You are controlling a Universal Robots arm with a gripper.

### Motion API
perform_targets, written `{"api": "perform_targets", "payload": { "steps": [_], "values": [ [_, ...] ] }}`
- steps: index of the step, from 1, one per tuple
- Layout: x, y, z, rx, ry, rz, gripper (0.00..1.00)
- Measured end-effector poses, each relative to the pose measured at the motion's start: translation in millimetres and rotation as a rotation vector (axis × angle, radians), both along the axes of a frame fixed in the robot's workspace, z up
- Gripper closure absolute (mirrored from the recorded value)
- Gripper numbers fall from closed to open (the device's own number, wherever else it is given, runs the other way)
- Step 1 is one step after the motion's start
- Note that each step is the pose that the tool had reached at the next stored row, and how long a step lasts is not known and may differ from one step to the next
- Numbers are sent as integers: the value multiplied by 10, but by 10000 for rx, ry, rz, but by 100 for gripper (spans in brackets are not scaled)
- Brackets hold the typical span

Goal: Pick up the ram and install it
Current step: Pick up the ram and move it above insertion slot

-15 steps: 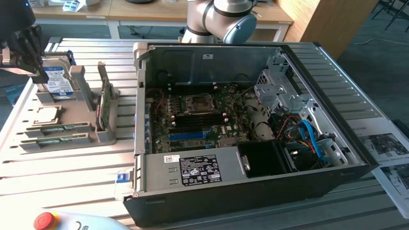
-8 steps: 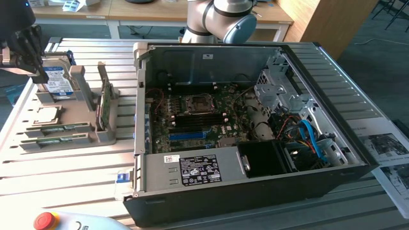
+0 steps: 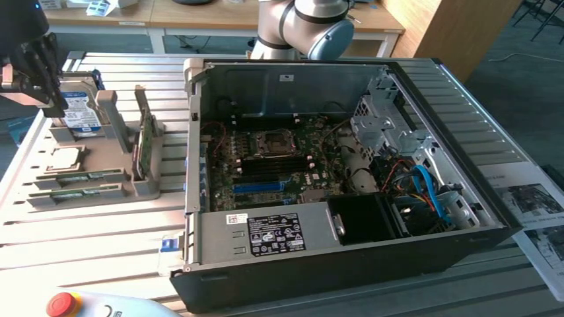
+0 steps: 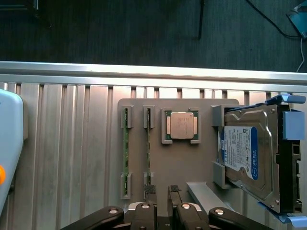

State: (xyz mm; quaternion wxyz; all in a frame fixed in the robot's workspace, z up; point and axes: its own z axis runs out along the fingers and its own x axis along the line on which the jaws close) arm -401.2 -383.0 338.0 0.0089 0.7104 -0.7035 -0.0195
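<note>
Step in hand: approach for pick-up. The dark two-fingered pincer [image 4: 162, 189] hovers empty, fingers apart, over the grey moulded holder tray [image 4: 192, 167] at the exterior view's left of the slatted metal desk [image 3: 97, 231]. The ram, a narrow green circuit-board stick [image 4: 147, 148], lies slotted in that tray beside its twin [image 4: 126, 148]. A grasp calls for fingers straddling its thin edges.

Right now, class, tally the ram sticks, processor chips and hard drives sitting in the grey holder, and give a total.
Ram sticks: 2
Processor chip: 1
Hard drive: 1
Total: 4
</note>
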Motion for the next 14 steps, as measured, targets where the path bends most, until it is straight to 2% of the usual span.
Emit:
{"api": "perform_targets", "payload": {
  "steps": [10, 12, 13, 14],
  "values": [
    [0, 0, 0, 0, 0, 0, 76],
    [0, 0, 0, 0, 0, 0, 75],
    [0, 0, 0, 0, 0, 0, 69],
    [0, 0, 0, 0, 0, 0, 69]
  ]
}}
